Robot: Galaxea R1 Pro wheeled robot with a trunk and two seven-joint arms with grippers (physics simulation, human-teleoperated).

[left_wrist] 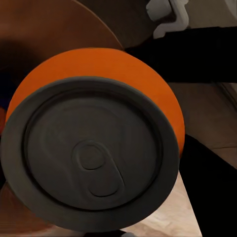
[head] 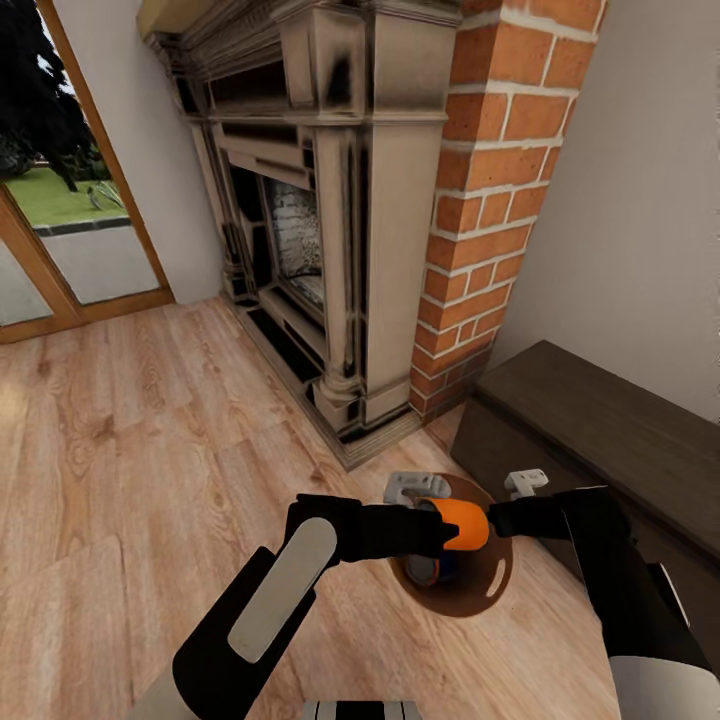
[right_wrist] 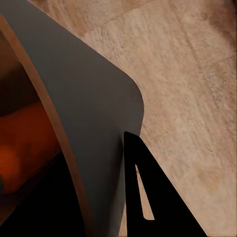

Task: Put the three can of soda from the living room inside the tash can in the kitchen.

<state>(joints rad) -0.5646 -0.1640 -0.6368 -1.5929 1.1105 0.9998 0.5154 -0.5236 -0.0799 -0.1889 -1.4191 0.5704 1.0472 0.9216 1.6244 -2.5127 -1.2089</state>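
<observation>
I am holding a bright orange soda can with a grey lid (head: 463, 524) in the left end effector (head: 440, 530), lying on its side directly over the mouth of the round tapered bin with the dark brown inside (head: 490, 580), low and right of centre in the head frame. The left wrist camera is looking straight at the can's lid and pull tab (left_wrist: 94, 163), so the fingers themselves are hidden; I am judging they are closed around the can, since it is hanging in the air there. Below it, inside the bin, I am seeing a blue patch with a grey top (head: 430, 570), which I am taking to be the blue soda can already dropped in.

The right end effector (head: 525, 488) is sitting at the bin's far rim; in the right wrist frame the bin wall (right_wrist: 89, 128) is running right beside a dark finger (right_wrist: 148, 197), with something orange inside the bin (right_wrist: 24, 143). I cannot tell whether that end effector is gripping the rim.

We are by the red brick fireplace with the carved grey mantel (head: 500, 180) and the low dark-wood cabinet (head: 600, 420), so the kitchen trip is looking undone
</observation>
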